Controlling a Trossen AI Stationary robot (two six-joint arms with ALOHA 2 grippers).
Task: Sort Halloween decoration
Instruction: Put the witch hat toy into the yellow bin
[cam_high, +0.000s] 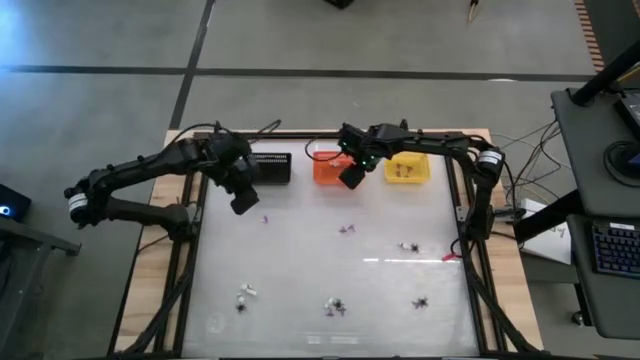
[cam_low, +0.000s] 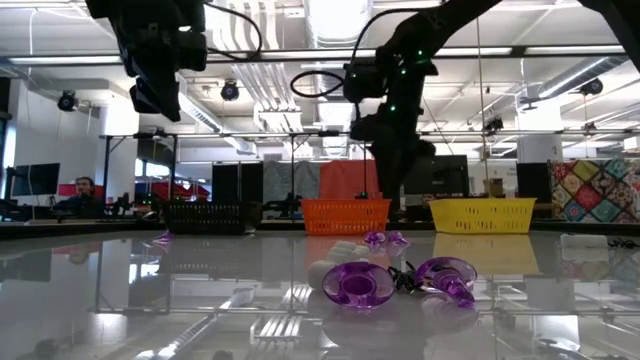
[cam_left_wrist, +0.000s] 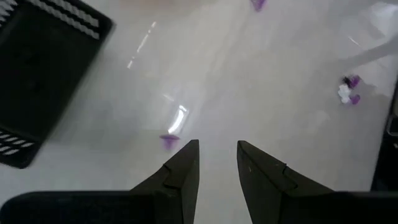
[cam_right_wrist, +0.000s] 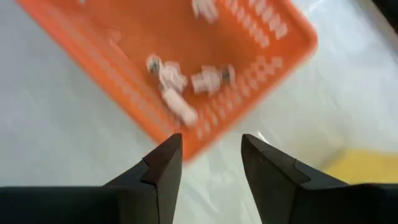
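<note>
Small Halloween trinkets lie scattered on the white table: a purple piece (cam_high: 266, 218) near my left gripper, a purple one (cam_high: 346, 229) in the middle, black-and-white ones (cam_high: 408, 246) (cam_high: 337, 306) (cam_high: 243, 296) (cam_high: 421, 302) nearer the front. My left gripper (cam_high: 243, 203) hovers open and empty above the table beside the black basket (cam_high: 268, 167); the purple piece (cam_left_wrist: 169, 140) lies just ahead of its fingers. My right gripper (cam_high: 351, 177) hovers open and empty at the near edge of the orange basket (cam_high: 330, 165), which holds several white pieces (cam_right_wrist: 180, 81).
A yellow basket (cam_high: 407, 168) stands right of the orange one at the table's far edge. In the low view, purple ring-like pieces (cam_low: 360, 283) and a black spidery one lie close to the camera. Open table surface lies between the trinkets.
</note>
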